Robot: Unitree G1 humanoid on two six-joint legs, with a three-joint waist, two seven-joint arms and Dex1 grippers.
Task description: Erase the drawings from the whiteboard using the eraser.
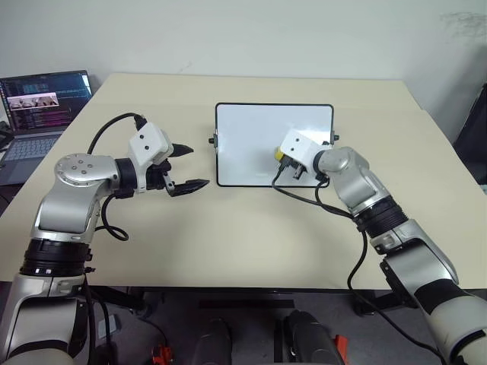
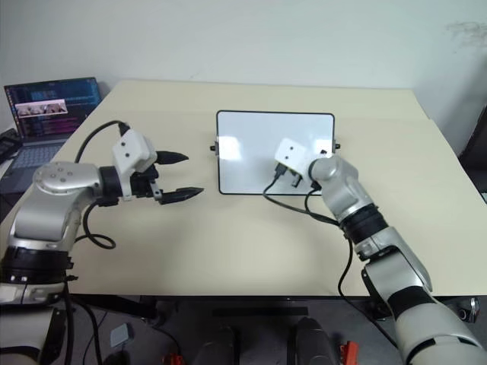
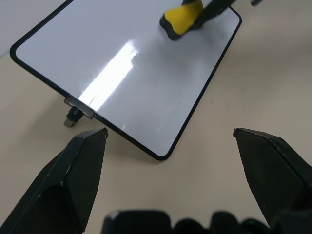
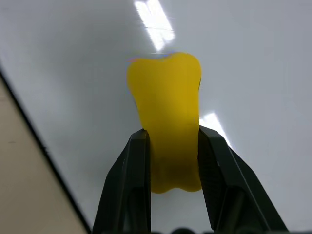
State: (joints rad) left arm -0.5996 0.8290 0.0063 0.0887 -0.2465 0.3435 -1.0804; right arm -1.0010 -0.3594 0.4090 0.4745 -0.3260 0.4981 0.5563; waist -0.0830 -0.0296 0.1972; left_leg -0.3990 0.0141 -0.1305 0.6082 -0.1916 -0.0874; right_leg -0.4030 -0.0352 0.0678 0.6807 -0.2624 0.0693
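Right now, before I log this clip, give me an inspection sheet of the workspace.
Surface: beige table, bare around the board.
Job's things: whiteboard flat on the table, no drawings seen on the visible part; yellow eraser on the board.
Clutter: nothing seen.
End effectors: right end effector shut on the eraser; left end effector open, off the board's left side, holding nothing.
Cables: black cables looping off both wrists.
Surroundings: open laptop beyond the table's left edge; pale wall behind.

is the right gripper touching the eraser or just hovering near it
Touching. In the right wrist view the right gripper has both black fingers pressed against the sides of the yellow eraser, no gap, over the whiteboard.
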